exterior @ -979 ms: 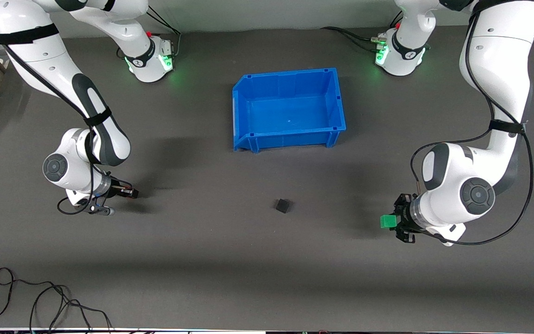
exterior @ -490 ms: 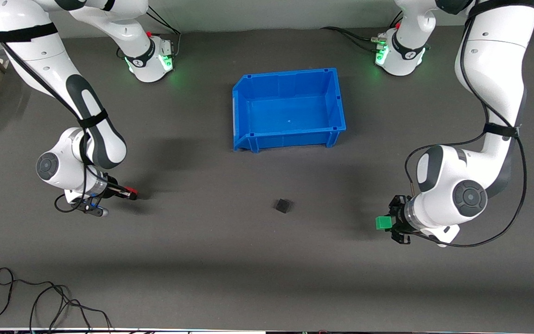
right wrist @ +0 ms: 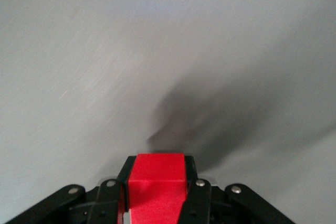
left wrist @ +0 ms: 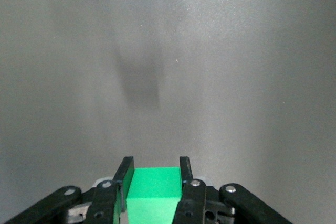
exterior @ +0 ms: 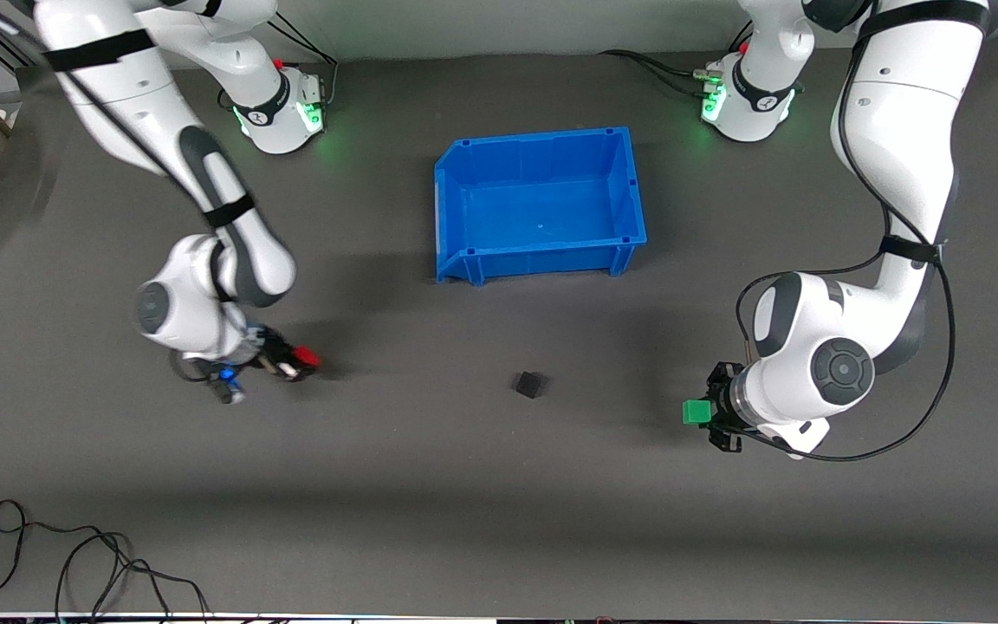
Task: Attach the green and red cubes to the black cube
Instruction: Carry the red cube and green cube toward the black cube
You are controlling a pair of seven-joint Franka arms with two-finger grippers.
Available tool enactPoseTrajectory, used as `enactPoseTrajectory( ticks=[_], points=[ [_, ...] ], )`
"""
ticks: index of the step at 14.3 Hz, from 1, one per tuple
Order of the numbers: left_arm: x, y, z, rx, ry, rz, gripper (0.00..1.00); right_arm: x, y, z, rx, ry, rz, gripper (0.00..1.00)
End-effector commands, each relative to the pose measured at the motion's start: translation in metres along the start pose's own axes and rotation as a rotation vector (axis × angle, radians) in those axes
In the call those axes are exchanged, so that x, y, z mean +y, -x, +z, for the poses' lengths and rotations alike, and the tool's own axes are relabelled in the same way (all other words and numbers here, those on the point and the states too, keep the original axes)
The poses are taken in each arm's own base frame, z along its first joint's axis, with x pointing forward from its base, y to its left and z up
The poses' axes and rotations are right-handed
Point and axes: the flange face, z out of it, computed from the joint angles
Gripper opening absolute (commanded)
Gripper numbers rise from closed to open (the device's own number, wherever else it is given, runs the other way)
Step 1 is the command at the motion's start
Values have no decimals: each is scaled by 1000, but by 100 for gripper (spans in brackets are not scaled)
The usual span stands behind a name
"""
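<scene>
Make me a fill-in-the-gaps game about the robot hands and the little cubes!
1. The left hand is shut on the ____ cube.
2. The right hand is shut on the ____ cube.
3. The black cube sits on the table, nearer to the front camera than the ____ bin.
4. The number of cubes inside that bin is ____.

Missing words: green; red; blue; zero

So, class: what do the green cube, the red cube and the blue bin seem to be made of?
Green cube: probably plastic; flat, even colour, crisp edges.
Red cube: likely the same, smooth and matte.
Blue bin: moulded plastic, judging by its ribbed walls and slight sheen.
</scene>
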Motion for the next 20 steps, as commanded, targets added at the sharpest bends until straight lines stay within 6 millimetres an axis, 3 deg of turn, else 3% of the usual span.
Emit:
enactPoseTrajectory(
  ticks=[1,5,7,10,13,15,16,18,20],
  points=[
    [11,-4,-4,12,14,-10,0,-44,33,-6,-2,-43,237,0],
    [14,-5,-16,-3,24,-31,0,-108,95,9,-27,-49,501,0],
    [15,1,-21,-11,18,-40,0,-137,103,11,-51,-32,634,0],
    [11,18,-12,-44,-6,-143,0,-178,147,23,-62,-4,735,0],
    [4,48,13,-68,-40,-244,0,-197,171,40,-48,-14,808,0],
    [5,57,28,-88,-31,-336,0,-205,197,58,-42,-8,852,0],
    [2,67,36,-88,-30,-368,0,-210,202,62,-45,-14,868,0],
    [-13,114,59,-80,-51,-376,0,-212,202,73,-43,-12,898,0],
    [-13,123,60,-93,-33,-402,0,-211,211,84,-40,0,906,0]
  ],
)
